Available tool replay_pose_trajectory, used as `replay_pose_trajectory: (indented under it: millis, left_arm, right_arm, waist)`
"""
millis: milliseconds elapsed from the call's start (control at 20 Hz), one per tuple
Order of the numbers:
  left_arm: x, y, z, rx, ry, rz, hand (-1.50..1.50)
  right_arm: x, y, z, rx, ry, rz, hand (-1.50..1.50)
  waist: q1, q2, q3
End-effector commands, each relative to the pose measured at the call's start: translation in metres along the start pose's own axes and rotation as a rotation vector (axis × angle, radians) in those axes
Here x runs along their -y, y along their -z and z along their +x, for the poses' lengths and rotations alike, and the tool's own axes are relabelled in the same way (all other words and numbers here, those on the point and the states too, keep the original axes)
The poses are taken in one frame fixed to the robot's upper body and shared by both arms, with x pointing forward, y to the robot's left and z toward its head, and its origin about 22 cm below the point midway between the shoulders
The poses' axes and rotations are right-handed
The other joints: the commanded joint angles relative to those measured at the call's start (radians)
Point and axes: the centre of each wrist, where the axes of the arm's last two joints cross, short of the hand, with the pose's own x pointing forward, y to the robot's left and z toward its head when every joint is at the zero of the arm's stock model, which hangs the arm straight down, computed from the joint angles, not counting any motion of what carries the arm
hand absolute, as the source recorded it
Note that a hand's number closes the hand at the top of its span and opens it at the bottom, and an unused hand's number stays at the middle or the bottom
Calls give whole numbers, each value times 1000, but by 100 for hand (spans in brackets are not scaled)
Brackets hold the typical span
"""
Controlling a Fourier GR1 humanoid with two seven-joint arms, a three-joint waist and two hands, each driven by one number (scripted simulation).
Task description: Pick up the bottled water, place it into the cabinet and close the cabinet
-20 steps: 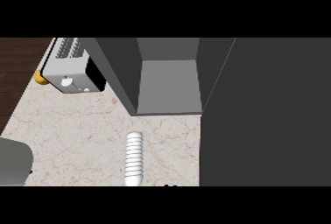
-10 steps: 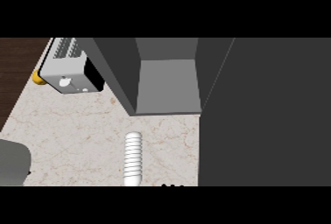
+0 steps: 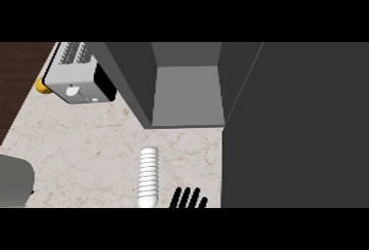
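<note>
- Far left, low: a grey object stands at the view's left edge, on the marble counter (image 3: 79, 141). No hand shows there, so the left hand's state cannot be told.
- Upper left: a silver toaster (image 3: 75, 75) stands on the counter near its back edge, slots at the top of view, with a yellow object (image 3: 42, 86) touching its left side. Dark wood floor (image 3: 18, 73) lies beyond the counter's left edge.
- Centre, low: the bottled water (image 3: 148, 177) lies on its side on the counter, white and ribbed, long axis running up the view, lower end at the bottom edge.
- Just right of the bottle: black fingertips of the right hand (image 3: 188, 197) rise from the lower edge, straight and spread, holding nothing; near the bottle but apart from it.
- Centre, upper: the cabinet (image 3: 186, 90) stands open, grey interior showing, in front of and above the bottle.
- Right: the dark cabinet door (image 3: 296, 127) fills the view's right side.
</note>
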Motion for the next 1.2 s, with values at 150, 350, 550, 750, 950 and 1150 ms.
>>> replay_pose_trajectory:
  millis: [150,350,550,750,950,1150]
  left_arm:
    - [-11,29,-44,-47,37,49,-150]
    - [-9,36,-52,-87,30,36,-150]
    - [-6,38,-83,-122,29,36,-150]
    - [-24,60,-108,-128,13,42,-150]
    - [-26,61,-142,-145,39,72,-150]
    - [-8,43,-155,-147,-28,102,-150]
  right_arm:
    - [-10,-16,41,108,101,28,-150]
    - [-9,-18,42,112,120,38,-150]
    - [-10,-21,42,98,112,66,-150]
    - [-9,-20,36,101,126,45,-150]
    - [-7,-24,35,112,131,63,-150]
    - [0,-29,37,88,120,56,-150]
  waist:
    - [-3,0,0]
    - [0,1,-1]
    - [1,1,-1]
    - [3,3,-1]
    - [0,3,-1]
    - [0,5,-3]
